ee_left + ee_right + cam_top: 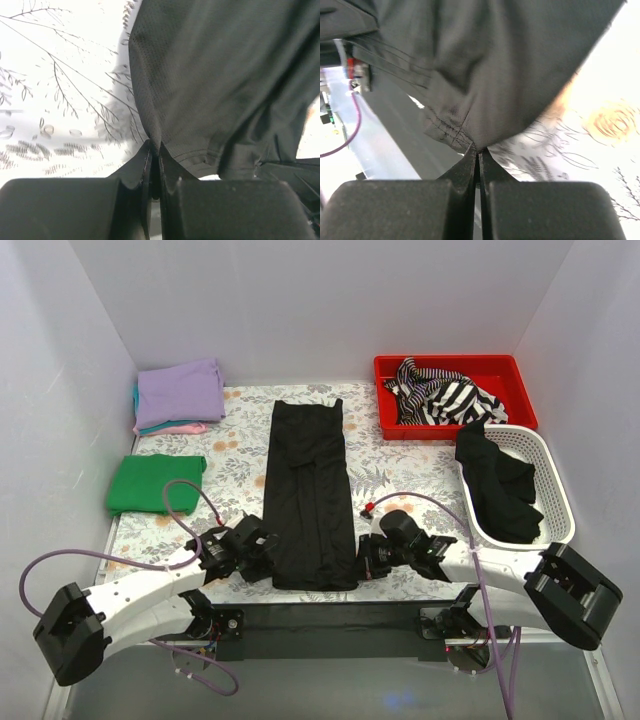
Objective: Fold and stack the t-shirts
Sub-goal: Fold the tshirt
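Note:
A black t-shirt lies folded into a long narrow strip down the middle of the flowered tablecloth. My left gripper is shut on its near left corner; the left wrist view shows the black fabric pinched between the jaws. My right gripper is shut on its near right corner, with the hem pinched at the jaw tips. A folded lavender shirt lies on teal and pink ones at the back left. A folded green shirt lies at the left.
A red tray with striped cloth stands at the back right. A white basket holding dark garments stands at the right. White walls close in the table on three sides.

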Robot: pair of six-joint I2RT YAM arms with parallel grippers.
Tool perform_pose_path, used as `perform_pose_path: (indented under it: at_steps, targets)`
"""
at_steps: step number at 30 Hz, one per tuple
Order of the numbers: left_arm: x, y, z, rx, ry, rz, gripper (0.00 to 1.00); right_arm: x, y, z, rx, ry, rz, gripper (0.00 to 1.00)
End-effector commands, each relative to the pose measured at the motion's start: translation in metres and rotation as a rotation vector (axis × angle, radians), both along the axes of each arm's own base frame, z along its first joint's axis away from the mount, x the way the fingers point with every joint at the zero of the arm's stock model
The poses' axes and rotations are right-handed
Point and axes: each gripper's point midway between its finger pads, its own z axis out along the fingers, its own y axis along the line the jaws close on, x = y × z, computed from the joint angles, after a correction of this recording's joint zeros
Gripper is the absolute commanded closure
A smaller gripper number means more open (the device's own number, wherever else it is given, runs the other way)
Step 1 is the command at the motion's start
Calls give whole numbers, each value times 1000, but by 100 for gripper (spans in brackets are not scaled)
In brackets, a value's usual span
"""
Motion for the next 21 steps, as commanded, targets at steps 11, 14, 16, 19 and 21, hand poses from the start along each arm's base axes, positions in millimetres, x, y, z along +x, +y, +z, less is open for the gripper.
perform_pose_path:
  at_steps: [11, 14, 16, 19, 21]
  targets:
    - [35, -19, 65, 27, -121, -50, 100, 47, 36, 72, 71, -252, 84, 99]
    - [48, -18, 73, 62, -158, -27, 100, 67, 39, 81, 60, -282, 61, 99]
    - [60, -17, 79, 95, -188, -12, 100, 84, 42, 89, 63, -314, 57, 99]
    - [77, -18, 82, 123, -219, -12, 100, 101, 39, 86, 34, -317, 52, 99]
    - [92, -17, 85, 137, -245, 4, 100, 114, 42, 93, 42, -332, 50, 99]
